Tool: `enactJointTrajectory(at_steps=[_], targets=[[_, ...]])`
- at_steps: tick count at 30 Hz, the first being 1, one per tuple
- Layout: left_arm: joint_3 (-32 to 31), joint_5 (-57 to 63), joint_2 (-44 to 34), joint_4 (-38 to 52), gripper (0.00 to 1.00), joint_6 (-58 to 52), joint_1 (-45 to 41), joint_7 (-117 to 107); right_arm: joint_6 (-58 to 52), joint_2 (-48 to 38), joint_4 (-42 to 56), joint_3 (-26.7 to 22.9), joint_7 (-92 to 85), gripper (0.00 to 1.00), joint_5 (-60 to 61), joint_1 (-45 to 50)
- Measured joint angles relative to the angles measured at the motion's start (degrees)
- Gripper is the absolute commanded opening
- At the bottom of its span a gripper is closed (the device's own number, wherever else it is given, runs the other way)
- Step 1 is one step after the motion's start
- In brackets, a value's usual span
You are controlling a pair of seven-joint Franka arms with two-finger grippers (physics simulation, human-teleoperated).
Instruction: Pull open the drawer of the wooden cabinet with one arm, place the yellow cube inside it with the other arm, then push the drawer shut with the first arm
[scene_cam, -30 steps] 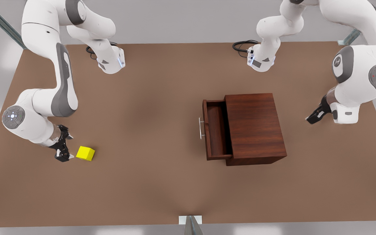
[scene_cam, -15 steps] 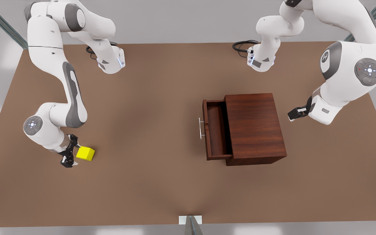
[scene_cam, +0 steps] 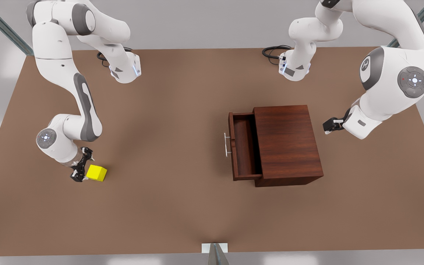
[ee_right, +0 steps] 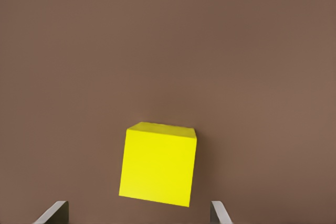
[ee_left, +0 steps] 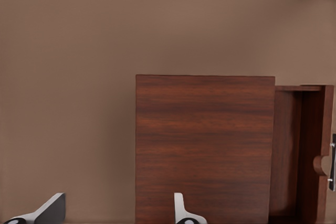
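Risk sits mostly with the right gripper (scene_cam: 80,170), which hangs with its fingers spread just beside the cube (scene_cam: 96,173) on the table (scene_cam: 168,206); in its wrist view the cube (ee_right: 159,163) lies ahead of and between the two fingertips (ee_right: 52,212), not yet enclosed, and it looks turned a little against the line of the fingers. If the gripper closes from here, I judge the pads could meet an edge instead of a flat face, so the cube may twist, skid along the table or squirt out. Coming lower without centring could also drive a fingertip onto the cube's top and shove it away. The left gripper (scene_cam: 330,125), also unclenched and holding nothing, waits behind the cabinet (scene_cam: 287,143), on the side away from the drawer (scene_cam: 244,146); its wrist view looks over the cabinet (ee_left: 205,145) toward the drawer (ee_left: 302,153), which stands pulled out and empty, with its handle (scene_cam: 226,144) on the far side. The cube is well apart from the drawer, so a weak grip could fail on the long carry, and a low path could clip the drawer front.
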Motion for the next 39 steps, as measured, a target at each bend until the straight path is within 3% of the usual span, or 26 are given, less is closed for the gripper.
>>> enactJointTrajectory(at_steps=[39], targets=[[0.0, 0.1, 0.2, 0.0, 1.0, -0.1, 0.0, 6.4, 5.1, 8.9, 1.1, -2.1, 5.3, 1.0, -2.9, 0.7]])
